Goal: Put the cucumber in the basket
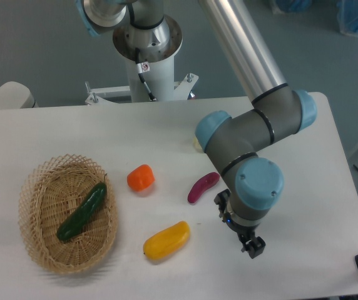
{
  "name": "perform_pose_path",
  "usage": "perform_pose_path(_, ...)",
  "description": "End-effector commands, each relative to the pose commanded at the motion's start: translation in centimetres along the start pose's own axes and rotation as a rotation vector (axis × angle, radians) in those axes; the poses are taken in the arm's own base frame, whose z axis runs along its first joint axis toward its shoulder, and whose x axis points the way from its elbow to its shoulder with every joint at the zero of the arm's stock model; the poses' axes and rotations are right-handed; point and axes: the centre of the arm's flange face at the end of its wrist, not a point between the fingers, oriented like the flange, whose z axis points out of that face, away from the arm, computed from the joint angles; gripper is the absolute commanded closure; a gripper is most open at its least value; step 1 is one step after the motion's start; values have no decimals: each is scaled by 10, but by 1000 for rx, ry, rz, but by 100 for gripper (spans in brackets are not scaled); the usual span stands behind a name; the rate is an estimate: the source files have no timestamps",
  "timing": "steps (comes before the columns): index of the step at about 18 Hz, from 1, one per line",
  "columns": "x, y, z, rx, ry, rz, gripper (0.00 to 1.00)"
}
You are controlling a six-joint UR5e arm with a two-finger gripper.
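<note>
The dark green cucumber (82, 212) lies diagonally inside the tan wicker basket (37, 247) at the left of the table. My gripper (252, 245) hangs far to the right of the basket, near the table's front edge, pointing down. Nothing shows between its fingers, and they are open.
An orange pepper (141, 178) sits right of the basket, a yellow pepper (166, 240) lies in front of it, and a purple eggplant (203, 187) lies just left of my arm. The arm's elbow (254, 128) hides most of the bok choy.
</note>
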Motion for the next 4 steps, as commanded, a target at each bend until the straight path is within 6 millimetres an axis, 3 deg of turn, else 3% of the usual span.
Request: perform_pose_path(4,1,0,1,-2,0,2,0)
